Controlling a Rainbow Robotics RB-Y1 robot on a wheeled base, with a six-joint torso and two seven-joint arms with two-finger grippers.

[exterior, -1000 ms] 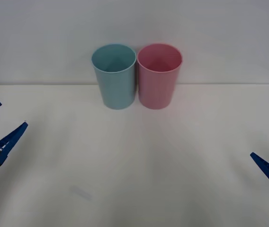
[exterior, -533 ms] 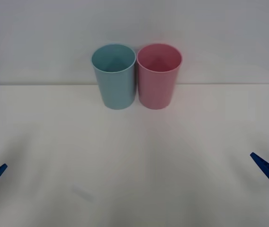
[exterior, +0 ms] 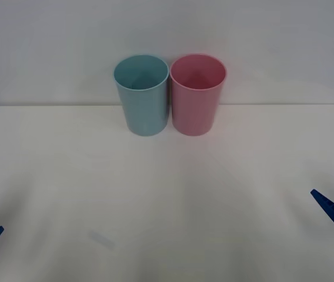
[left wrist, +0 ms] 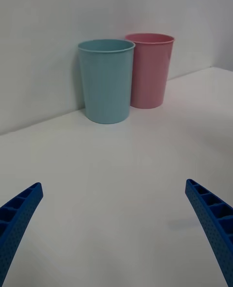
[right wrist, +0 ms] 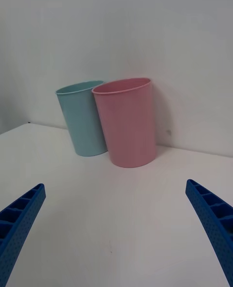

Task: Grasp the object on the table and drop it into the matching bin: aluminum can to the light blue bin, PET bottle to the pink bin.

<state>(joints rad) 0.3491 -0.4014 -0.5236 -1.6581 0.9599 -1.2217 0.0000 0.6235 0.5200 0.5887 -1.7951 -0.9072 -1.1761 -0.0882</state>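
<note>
Light blue bin (exterior: 142, 94) and pink bin (exterior: 197, 94) upright, touching, at far edge of white table (exterior: 167, 194), left gripper (left wrist: 116, 233) and right gripper (right wrist: 116, 233) fingers wide apart, holding nothing, faint mark (exterior: 101, 239) on table, perhaps tape.

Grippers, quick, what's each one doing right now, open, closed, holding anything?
Left gripper: open, holding nothing, well above the table on the robot's left.
Right gripper: open, holding nothing, over the table's right edge.

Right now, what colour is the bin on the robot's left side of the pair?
Light blue. The light blue bin shows best in the left wrist view, beside the pink bin.
</note>
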